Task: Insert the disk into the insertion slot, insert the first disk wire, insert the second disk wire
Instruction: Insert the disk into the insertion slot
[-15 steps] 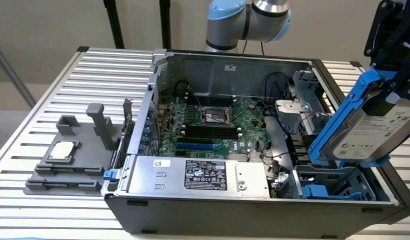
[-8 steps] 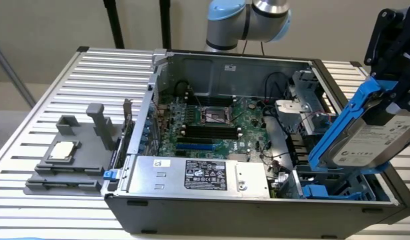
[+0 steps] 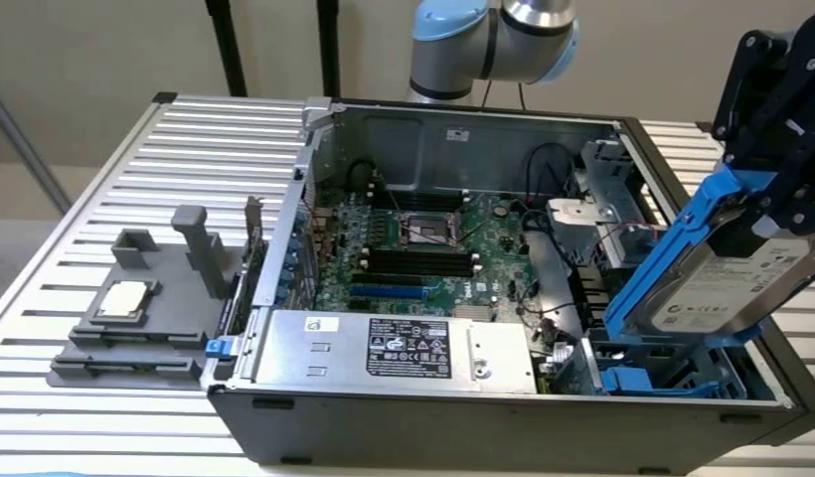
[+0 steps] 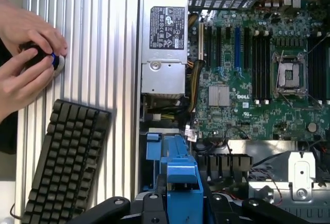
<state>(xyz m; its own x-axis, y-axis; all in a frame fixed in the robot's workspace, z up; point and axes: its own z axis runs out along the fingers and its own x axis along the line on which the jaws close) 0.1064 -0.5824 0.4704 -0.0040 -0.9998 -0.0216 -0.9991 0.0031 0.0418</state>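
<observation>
The gripper (image 3: 768,189) is clenched on the disk (image 3: 726,283), its black fingers clamping the bright blue carrier frame from above. The drive hangs tilted, label face outward, over the corner of the open computer case (image 3: 514,427) nearest the camera on the exterior view's right. Below it, inside that corner of the case, sits the insertion slot (image 3: 653,383), a grey cage with blue rails; the disk is above the cage and not seated in it. Along the near wall of the case, toward the exterior view's left of the slot, lies the silver box with the black label (image 3: 407,348), and behind it the green motherboard (image 3: 421,248) covers the case floor. The case stands on a slatted metal bench (image 3: 236,149), with a grey fixture (image 3: 142,308) beside it toward the bench's edge on the exterior view's left. In the wrist view the blue carrier runs between the black fingers over the case's edge. A black keyboard (image 4: 67,157) rests on the bench slats, and a person's hands (image 4: 26,54) hold a small round object (image 4: 54,62) near the bench's edge.
</observation>
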